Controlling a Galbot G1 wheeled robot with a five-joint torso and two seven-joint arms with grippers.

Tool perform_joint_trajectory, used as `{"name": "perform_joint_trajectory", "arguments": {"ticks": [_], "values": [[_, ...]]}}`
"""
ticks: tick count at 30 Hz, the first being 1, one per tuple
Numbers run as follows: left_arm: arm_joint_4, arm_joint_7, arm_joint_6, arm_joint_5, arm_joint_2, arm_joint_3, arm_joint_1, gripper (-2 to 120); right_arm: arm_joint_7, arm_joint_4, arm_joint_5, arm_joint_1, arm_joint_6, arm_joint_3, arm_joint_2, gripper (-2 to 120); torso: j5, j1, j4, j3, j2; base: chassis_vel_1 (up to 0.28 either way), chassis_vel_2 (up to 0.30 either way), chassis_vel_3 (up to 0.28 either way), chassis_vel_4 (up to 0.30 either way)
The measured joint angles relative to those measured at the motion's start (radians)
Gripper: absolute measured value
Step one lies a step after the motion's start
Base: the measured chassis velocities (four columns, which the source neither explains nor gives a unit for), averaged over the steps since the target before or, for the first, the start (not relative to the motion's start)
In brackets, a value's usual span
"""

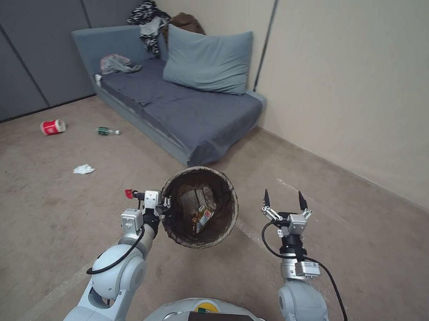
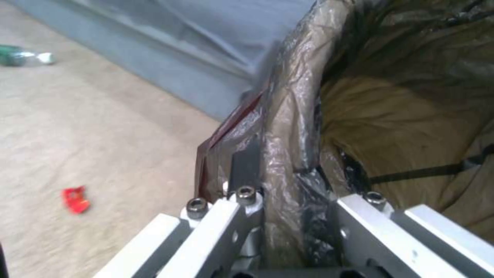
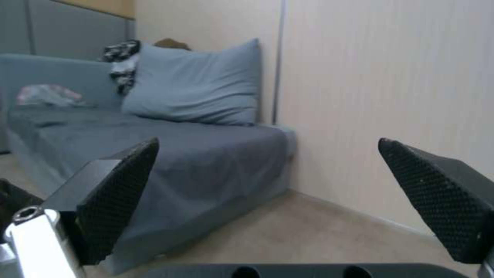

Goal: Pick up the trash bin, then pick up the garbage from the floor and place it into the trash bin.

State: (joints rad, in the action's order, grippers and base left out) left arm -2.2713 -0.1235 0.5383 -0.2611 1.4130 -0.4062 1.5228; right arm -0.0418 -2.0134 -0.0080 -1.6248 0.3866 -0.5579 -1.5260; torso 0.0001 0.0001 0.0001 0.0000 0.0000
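The left gripper [image 1: 165, 211] was clamped on the left rim of the trash bin [image 1: 200, 207], a round bin lined with a crinkled, glossy brown bag [image 2: 288, 127]. The bin was held off the floor, tilted, its mouth facing the head camera; a yellow wrapper [image 1: 203, 217] lay inside. The right gripper [image 1: 285, 199] hovered just beside the bin, its textured black fingers [image 3: 118, 193] spread apart and holding nothing. On the matte floor to the left lay a red-and-white cup [image 1: 53, 127], a green-labelled bottle [image 1: 108, 131] and white tissue [image 1: 83, 169]. A grey sofa [image 1: 179, 105] with a pillow [image 1: 208, 61] stood behind.
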Motion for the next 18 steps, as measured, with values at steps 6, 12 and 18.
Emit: {"name": "perform_joint_trajectory", "arguments": {"ticks": [6, 12, 18], "values": [[0.001, 0.001, -0.004, -0.001, 0.0, -0.002, 0.001, 0, 0.005, 0.003, 0.005, 0.005, -0.001, 0.002, 0.002, 100, 0.0, 0.0, -0.0001, 0.0, 0.0, 0.128, 0.119, 0.118, 0.137], [-0.001, 0.001, -0.005, -0.002, -0.001, -0.002, 0.004, 0, 0.008, 0.003, 0.015, 0.009, 0.001, 0.005, 0.003, 100, 0.0, 0.0, 0.0001, 0.0, 0.0, 0.139, 0.133, 0.135, 0.113], [-0.002, 0.002, -0.006, -0.002, -0.003, -0.002, 0.005, 0, 0.009, 0.014, 0.025, 0.02, 0.018, 0.005, 0.003, 100, 0.0, 0.0, -0.0002, 0.0, 0.0, 0.12, 0.12, 0.113, 0.108]]}}
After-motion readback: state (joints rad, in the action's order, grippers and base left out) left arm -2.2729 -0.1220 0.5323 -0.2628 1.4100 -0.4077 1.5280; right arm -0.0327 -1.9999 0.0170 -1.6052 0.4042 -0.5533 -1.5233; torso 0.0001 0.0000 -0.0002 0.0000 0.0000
